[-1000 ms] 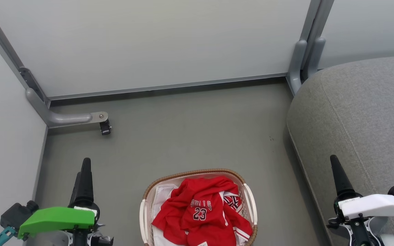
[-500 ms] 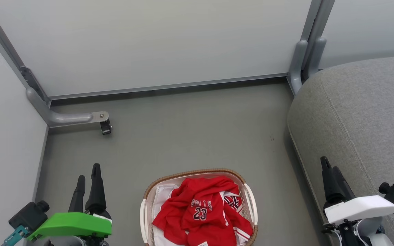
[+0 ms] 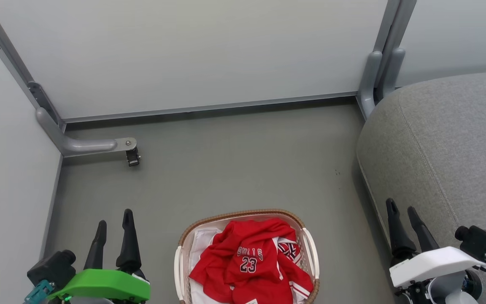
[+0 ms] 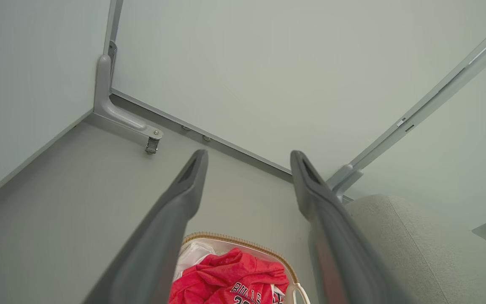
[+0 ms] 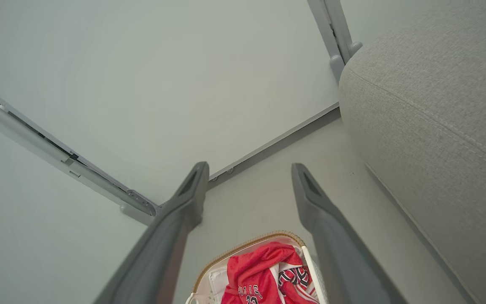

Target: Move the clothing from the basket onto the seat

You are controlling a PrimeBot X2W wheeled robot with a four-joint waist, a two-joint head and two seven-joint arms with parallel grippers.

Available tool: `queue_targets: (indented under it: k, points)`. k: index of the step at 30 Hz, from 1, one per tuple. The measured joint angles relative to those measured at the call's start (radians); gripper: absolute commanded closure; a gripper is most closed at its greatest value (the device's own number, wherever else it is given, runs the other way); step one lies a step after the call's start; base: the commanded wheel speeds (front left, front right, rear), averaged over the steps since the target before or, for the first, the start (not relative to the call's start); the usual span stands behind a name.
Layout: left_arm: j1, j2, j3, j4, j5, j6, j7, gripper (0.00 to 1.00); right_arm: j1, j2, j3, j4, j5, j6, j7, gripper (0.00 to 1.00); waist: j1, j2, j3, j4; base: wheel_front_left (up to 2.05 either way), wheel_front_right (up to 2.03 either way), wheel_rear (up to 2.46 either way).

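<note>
The red clothing (image 3: 249, 261) with the number 23 lies heaped in the white basket (image 3: 308, 240) with a brown woven rim, on the floor at the bottom centre of the head view. My left gripper (image 3: 114, 217) stands open to the basket's left, nothing between its fingers. My right gripper (image 3: 402, 207) stands open to the basket's right, over the edge of the grey seat (image 3: 449, 147). The left wrist view shows the clothing (image 4: 230, 283) and basket rim (image 4: 243, 242) below my open left gripper (image 4: 248, 157). The right wrist view shows the clothing (image 5: 260, 274), seat (image 5: 428, 105) and my open right gripper (image 5: 249, 168).
A plain white sheet (image 3: 203, 240) lies under the red garments in the basket. Pale partition walls enclose the grey floor (image 3: 234, 169) at the back and left. A grey partition foot with a caster (image 3: 132, 157) juts out at the left; another post (image 3: 371, 80) stands beside the seat.
Both grippers have turned at the wrist. Both have shifted inward toward the basket. The head view has shifted slightly.
</note>
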Motion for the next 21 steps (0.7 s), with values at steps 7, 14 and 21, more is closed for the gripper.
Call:
queue_targets:
  k: [7, 14, 21]
  points:
    - [0.009, 0.000, -0.007, 0.001, 0.079, 0.005, -0.018, 0.00, 0.004, -0.001, 0.002, 0.008, -0.082, 0.000, -0.019, 0.00, 0.0000, 0.0000, -0.003, 0.004, 0.00, 0.00, 0.00]
    - [0.022, 0.001, -0.014, 0.005, 0.146, 0.011, -0.037, 0.00, 0.005, -0.002, 0.005, 0.016, -0.161, 0.000, -0.036, 0.00, 0.0000, 0.0000, -0.005, 0.006, 0.00, 0.00, 0.00]
    - [0.033, 0.001, -0.018, 0.013, 0.200, 0.015, -0.053, 0.00, 0.006, -0.003, 0.008, 0.018, -0.233, 0.000, -0.053, 0.00, 0.0000, 0.0000, -0.006, 0.009, 0.00, 0.00, 0.00]
